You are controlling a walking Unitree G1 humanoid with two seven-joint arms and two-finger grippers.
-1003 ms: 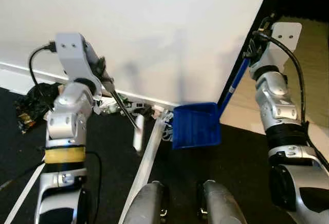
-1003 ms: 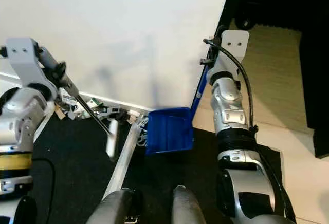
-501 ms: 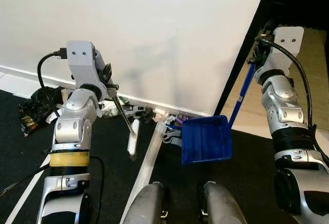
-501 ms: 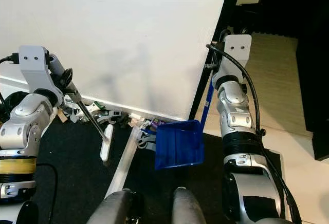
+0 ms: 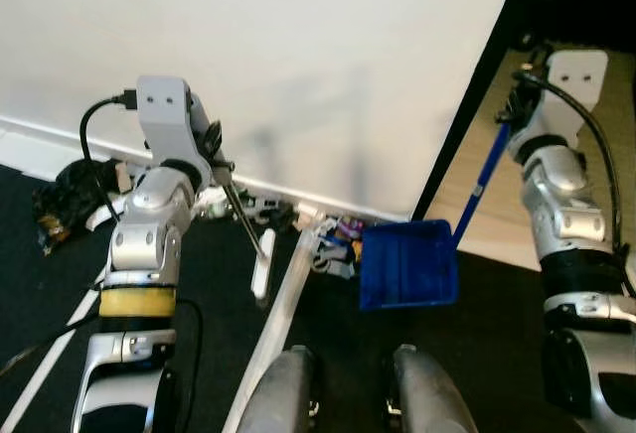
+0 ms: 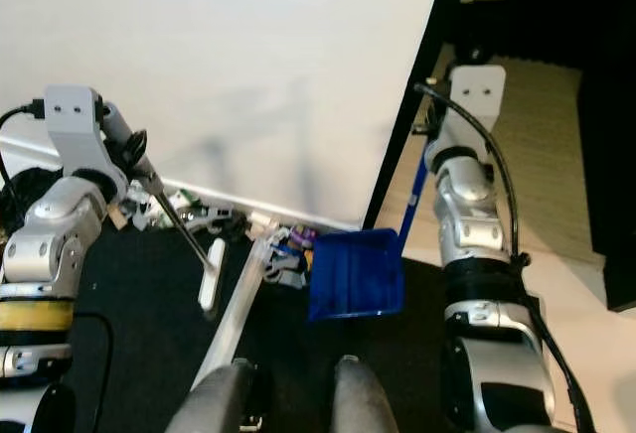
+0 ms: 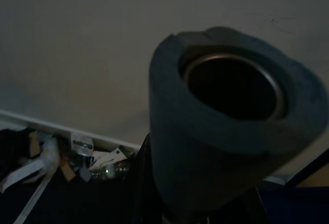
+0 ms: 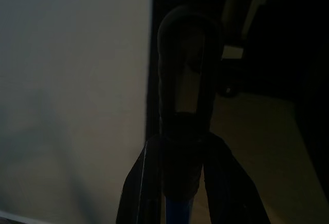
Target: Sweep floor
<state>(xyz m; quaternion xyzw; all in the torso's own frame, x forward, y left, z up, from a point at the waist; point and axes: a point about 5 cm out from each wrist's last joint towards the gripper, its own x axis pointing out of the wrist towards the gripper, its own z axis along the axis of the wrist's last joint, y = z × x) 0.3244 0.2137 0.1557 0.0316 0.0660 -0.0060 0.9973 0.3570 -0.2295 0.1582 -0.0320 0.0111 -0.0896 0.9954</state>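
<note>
My left gripper (image 5: 215, 151) is shut on the dark handle of a broom, whose foam grip end (image 7: 231, 131) looms close in the left wrist view. The stick slants down to a white brush head (image 5: 261, 276) resting on the black floor. My right gripper (image 5: 516, 111) is shut on the long blue handle (image 5: 481, 181) of a blue dustpan (image 5: 408, 264), which sits on the floor right of a heap of small litter (image 5: 334, 244). The handle's looped top (image 8: 185, 106) stands between my right fingers (image 8: 136, 183). More litter (image 5: 248, 210) lies along the skirting board.
A white wall (image 5: 298, 56) stands straight ahead, ending in a dark door edge (image 5: 467, 115) with tan flooring (image 6: 547, 155) beyond it. A black bag (image 5: 65, 200) lies at the far left. A white strip (image 5: 283, 314) runs across the floor towards my feet (image 5: 288, 393).
The dustpan has shifted right, away from the white strip, uncovering coloured litter beside it. The broom head, blurred a second ago, now rests still. The camera has shifted slightly.
</note>
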